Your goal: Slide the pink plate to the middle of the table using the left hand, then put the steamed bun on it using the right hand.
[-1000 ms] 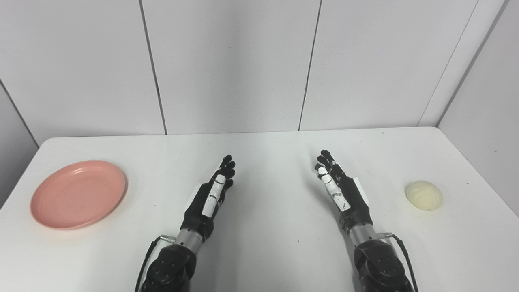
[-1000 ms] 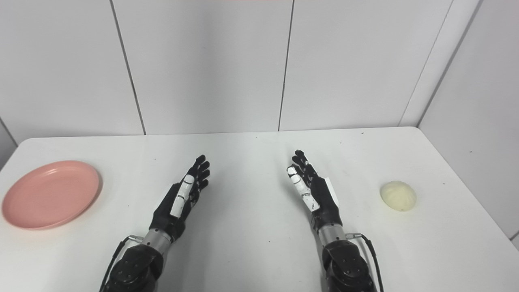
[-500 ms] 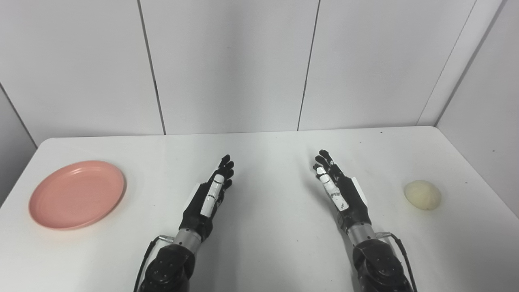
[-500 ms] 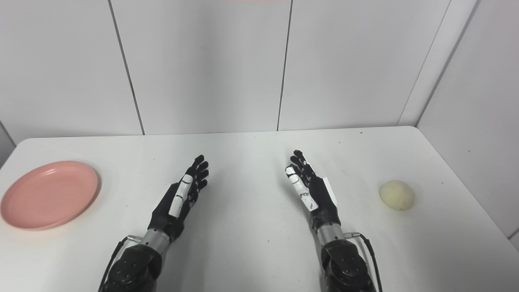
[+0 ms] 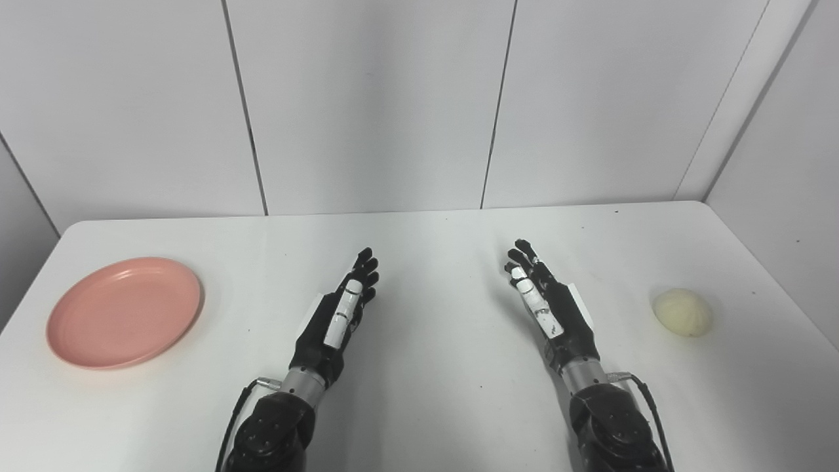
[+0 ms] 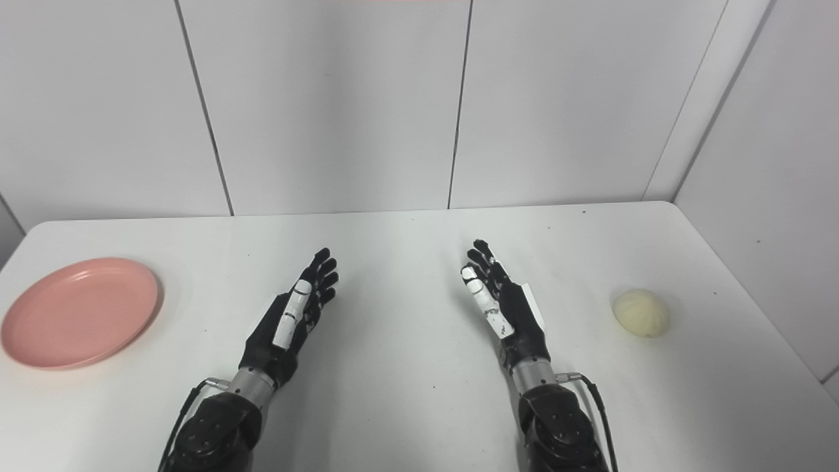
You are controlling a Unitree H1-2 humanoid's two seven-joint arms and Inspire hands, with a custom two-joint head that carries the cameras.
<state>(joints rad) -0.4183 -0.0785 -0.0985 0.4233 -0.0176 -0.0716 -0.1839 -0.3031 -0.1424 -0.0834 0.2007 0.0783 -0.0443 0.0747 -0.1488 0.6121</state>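
Note:
A pink plate (image 5: 123, 312) lies empty at the left side of the white table (image 5: 426, 236). A pale steamed bun (image 5: 682, 313) sits at the right side. My left hand (image 5: 339, 314) is open, fingers stretched forward, over the table left of the middle and well to the right of the plate. My right hand (image 5: 547, 308) is open, fingers stretched forward, right of the middle and well to the left of the bun. Neither hand touches anything. The same scene shows in the right eye view: plate (image 6: 78, 312), bun (image 6: 641, 313).
White wall panels (image 5: 367, 105) stand right behind the table's far edge. A wall (image 5: 786, 164) closes in on the right side. The table's left corner (image 5: 72, 229) is rounded.
The whole picture has shifted slightly, so the camera moved. Both hands stay open in about the same places. The plate and bun have not moved.

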